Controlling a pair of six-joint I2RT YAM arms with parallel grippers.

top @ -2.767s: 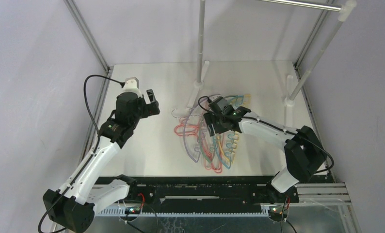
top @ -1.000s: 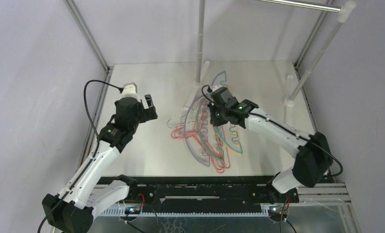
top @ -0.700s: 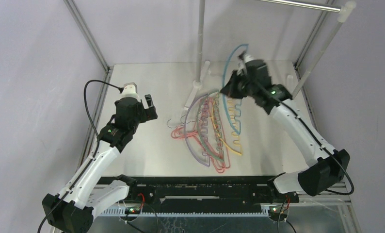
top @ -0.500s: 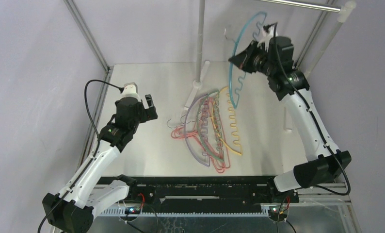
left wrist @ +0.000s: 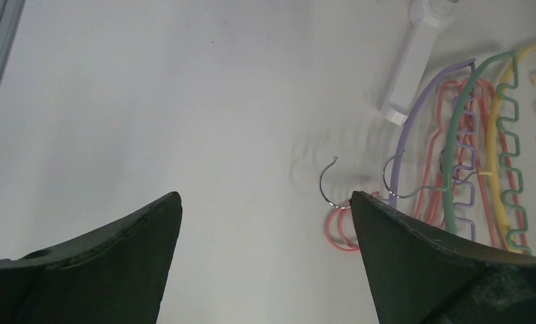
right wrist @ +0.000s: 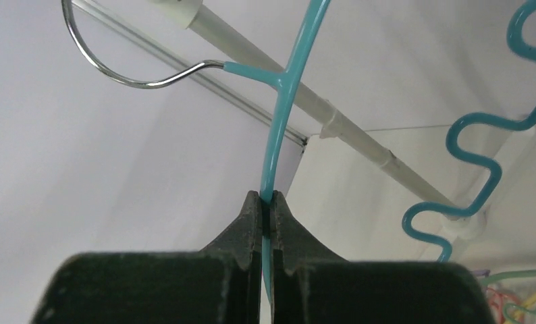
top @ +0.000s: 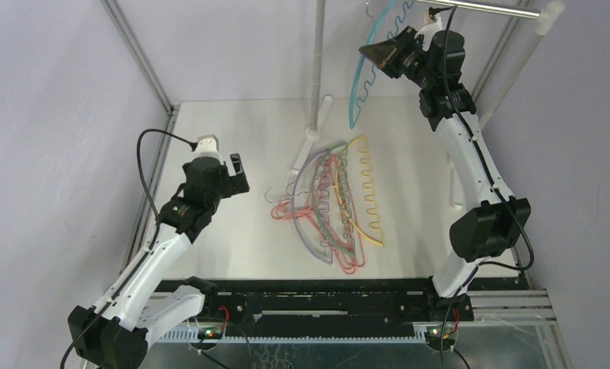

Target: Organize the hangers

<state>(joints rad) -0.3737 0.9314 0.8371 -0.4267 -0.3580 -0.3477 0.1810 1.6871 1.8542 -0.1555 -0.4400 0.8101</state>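
The right gripper (top: 366, 52) is clamping the teal hanger (top: 353, 88) by its thin arm and holding it high at 1 o'clock, near the rail (top: 479, 8). Its hook (right wrist: 117, 77) is showing beside the rail, but I cannot tell if they are touching. The pile (top: 329, 207) of other hangers is lying tangled mid-table (top: 233, 115). The left gripper (top: 237, 163) is hovering at the pile's 9 o'clock, jaws wide apart, gripping nothing.

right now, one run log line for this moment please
right gripper: shut on teal hanger, held up near rail | left gripper: open, empty, above table | other hangers: piled on table
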